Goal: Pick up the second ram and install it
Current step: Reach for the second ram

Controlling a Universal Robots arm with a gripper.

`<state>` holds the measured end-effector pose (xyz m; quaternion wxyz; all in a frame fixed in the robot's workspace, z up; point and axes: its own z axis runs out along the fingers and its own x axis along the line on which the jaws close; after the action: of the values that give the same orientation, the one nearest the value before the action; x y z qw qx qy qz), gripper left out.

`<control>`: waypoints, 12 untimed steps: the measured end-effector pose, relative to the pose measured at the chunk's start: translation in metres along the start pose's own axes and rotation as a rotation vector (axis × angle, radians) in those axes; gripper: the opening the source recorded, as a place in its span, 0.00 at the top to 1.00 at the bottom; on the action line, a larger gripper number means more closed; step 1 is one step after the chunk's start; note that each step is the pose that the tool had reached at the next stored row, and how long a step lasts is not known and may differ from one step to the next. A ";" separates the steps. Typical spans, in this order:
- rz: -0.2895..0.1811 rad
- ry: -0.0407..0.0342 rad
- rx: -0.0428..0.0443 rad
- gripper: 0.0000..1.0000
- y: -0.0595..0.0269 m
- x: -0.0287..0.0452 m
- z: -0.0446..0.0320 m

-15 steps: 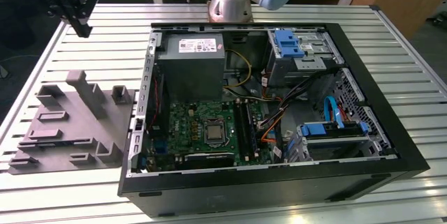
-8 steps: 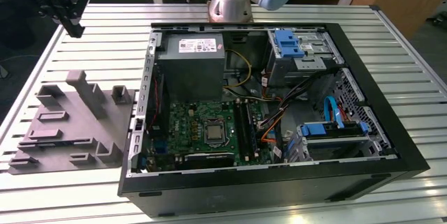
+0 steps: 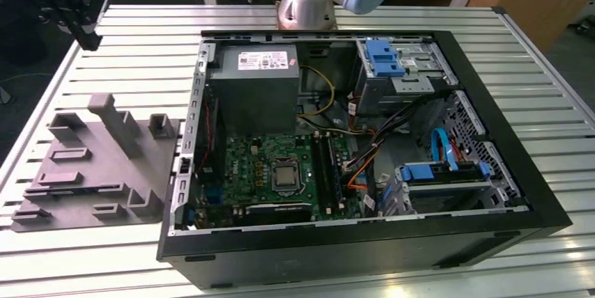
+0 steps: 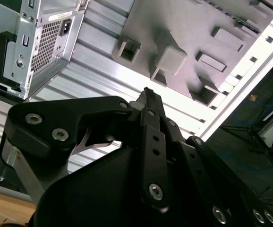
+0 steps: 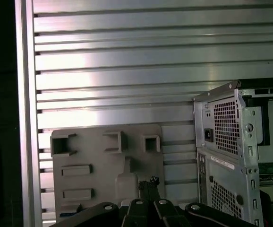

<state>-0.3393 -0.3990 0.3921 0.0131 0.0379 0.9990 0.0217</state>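
1. Black linkage-fingered end effector [image 4: 148, 93]: in both wrist views its fingertips [image 5: 150, 182] are drawn together with no gap showing and nothing visible between them. It hangs high over the slatted aluminium table [image 5: 127, 71].
2. The second ram [image 3: 79, 188], a long thin dark grey strip, looks to lie in the long groove of the grey moulded fixture plate [image 3: 97, 173]. That is well below the end effector and clear of it. In the first wrist view it is probably the dark sliver [image 5: 69, 215] past the plate's rectangular blocks. It is too small to be sure.
3. Judged step: approach for the pick, nothing grasped yet.
4. To do it well, the fingers should open before the descent. They should square up across the strip's flat faces, take it mid-length and come straight down.
5. Risk: the plate's tall grey post [image 3: 116, 124] stands near the groove, below the end effector, so it needs clearance.
6. The open black computer case [image 3: 372, 242] sits well off to the end effector's side.
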 end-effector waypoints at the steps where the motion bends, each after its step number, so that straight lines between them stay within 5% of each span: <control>1: 0.000 0.0001 0.0001 0.90 -0.0001 0.0017 -0.0001; 12: 0.000 0.0001 0.0001 0.90 -0.0017 0.0201 -0.0003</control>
<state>-0.3595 -0.3991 0.3918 0.0131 0.0378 0.9990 0.0217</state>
